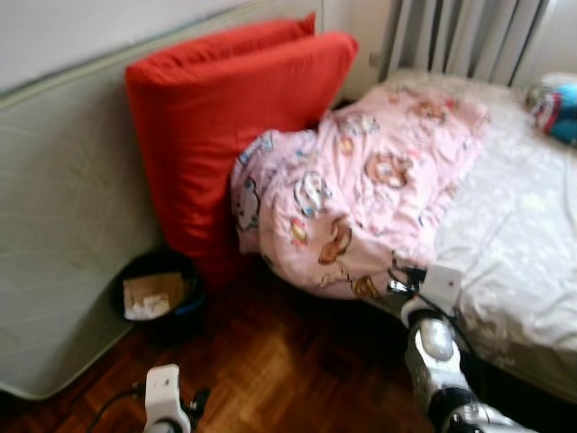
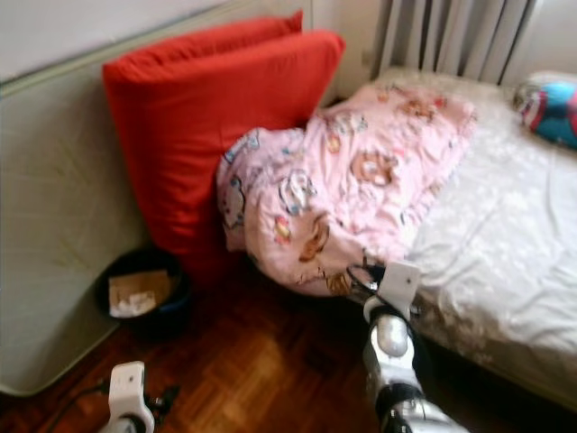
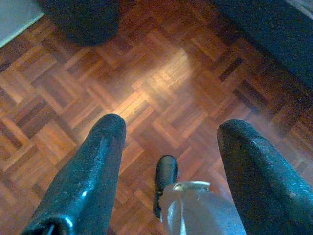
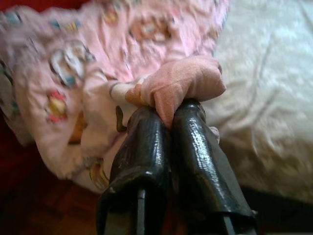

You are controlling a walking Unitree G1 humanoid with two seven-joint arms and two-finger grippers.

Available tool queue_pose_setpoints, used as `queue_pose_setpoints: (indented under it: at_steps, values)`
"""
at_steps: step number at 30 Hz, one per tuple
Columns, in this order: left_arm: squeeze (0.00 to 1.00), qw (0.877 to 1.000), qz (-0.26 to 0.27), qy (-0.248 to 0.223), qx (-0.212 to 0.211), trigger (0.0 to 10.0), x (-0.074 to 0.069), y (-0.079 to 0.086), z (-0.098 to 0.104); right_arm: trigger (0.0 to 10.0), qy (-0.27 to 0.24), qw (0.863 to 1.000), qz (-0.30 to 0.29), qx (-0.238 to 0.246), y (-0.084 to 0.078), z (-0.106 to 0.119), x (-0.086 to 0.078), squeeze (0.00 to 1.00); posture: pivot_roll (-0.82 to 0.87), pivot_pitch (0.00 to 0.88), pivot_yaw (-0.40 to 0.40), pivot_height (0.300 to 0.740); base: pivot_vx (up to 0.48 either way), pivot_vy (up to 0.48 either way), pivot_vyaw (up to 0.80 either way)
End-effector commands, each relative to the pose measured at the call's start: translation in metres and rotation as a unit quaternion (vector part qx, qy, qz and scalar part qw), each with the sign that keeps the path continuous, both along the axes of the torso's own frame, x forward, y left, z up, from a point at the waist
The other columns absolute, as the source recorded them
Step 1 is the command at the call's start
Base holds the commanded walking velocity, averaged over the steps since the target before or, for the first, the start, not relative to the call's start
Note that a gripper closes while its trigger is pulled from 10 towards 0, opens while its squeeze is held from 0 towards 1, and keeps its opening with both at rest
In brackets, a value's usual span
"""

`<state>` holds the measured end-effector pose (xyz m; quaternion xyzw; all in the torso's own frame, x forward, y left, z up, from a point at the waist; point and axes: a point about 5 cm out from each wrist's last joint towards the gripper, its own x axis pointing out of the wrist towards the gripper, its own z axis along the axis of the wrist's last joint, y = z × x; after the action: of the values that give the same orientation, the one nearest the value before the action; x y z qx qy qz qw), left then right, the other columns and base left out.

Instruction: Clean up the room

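A pink cartoon-print blanket lies bunched at the bed's near corner and hangs over its edge. My right gripper is shut on a fold of that blanket, at the lower edge of the heap in the left eye view. The white sheet of the bed spreads to the right of the heap. My left gripper hangs low at the left, open, with only wooden parquet floor between its fingers.
Two big red cushions stand against the wall behind the blanket. A black bin holding cardboard and paper sits on the floor below them. A pale mattress leans at the left. A blue and red pillow lies on the bed's far right.
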<state>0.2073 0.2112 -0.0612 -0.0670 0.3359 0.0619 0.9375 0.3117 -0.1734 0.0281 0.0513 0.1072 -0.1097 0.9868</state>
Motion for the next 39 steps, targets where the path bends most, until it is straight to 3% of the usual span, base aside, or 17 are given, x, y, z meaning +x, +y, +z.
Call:
queue_pose_setpoints:
  at_steps: [1,13,14,15,30,32,33,34,35,39]
  values:
    - [0.00,1.000,-0.007,0.001,0.009,10.0,0.000,0.003,0.001,10.0,0.009,1.000,0.002,-0.007,0.001,0.000,0.001,0.00,0.16,0.061,0.027,0.740,0.000,0.000,0.00]
    - [0.00,1.000,-0.013,0.009,0.010,10.0,-0.003,0.003,-0.001,10.0,0.092,0.996,0.008,-0.021,0.001,-0.020,-0.010,0.02,0.16,0.064,0.026,0.740,0.000,0.000,0.00]
    - [0.00,1.000,-0.015,0.010,0.010,10.0,-0.003,0.003,-0.001,10.0,0.095,0.995,0.012,-0.022,0.003,-0.021,-0.010,0.74,0.16,0.064,0.026,0.740,0.000,0.000,0.00]
    - [0.00,1.000,-0.015,0.011,0.010,10.0,-0.003,0.003,-0.002,10.0,0.097,0.995,0.015,-0.022,0.003,-0.022,-0.010,0.82,0.16,0.064,0.026,0.740,0.000,0.000,0.00]
    - [0.00,0.999,-0.027,0.013,0.011,10.0,-0.003,-0.001,-0.002,10.0,0.135,0.990,0.040,-0.027,0.010,-0.029,-0.014,0.82,0.16,0.062,0.024,0.740,0.000,0.000,0.00]
    - [0.00,0.999,-0.029,0.011,0.012,10.0,-0.002,-0.002,-0.002,10.0,0.142,0.988,0.049,-0.023,0.012,-0.031,-0.015,0.77,0.16,0.062,0.022,0.740,0.000,0.000,0.00]
    - [0.00,0.999,-0.029,0.011,0.012,10.0,-0.002,-0.002,-0.002,10.0,0.147,0.987,0.054,-0.020,0.013,-0.033,-0.017,0.69,0.16,0.062,0.022,0.740,0.000,0.000,0.00]
    - [0.00,0.999,-0.030,0.011,0.012,10.0,-0.001,-0.002,-0.002,10.0,0.152,0.986,0.059,-0.017,0.013,-0.035,-0.018,0.08,0.16,0.061,0.022,0.740,0.000,0.000,0.00]
    - [0.00,0.999,-0.030,0.013,0.012,10.0,-0.001,-0.003,-0.001,10.0,0.173,0.982,0.069,-0.014,0.012,-0.042,-0.025,0.00,0.15,0.060,0.022,0.740,0.000,0.000,0.00]
    - [0.00,0.999,-0.033,0.014,0.011,10.0,0.000,-0.004,-0.001,10.0,0.211,0.974,0.082,-0.006,0.008,-0.055,-0.038,0.00,0.15,0.059,0.021,0.740,0.000,0.000,0.00]
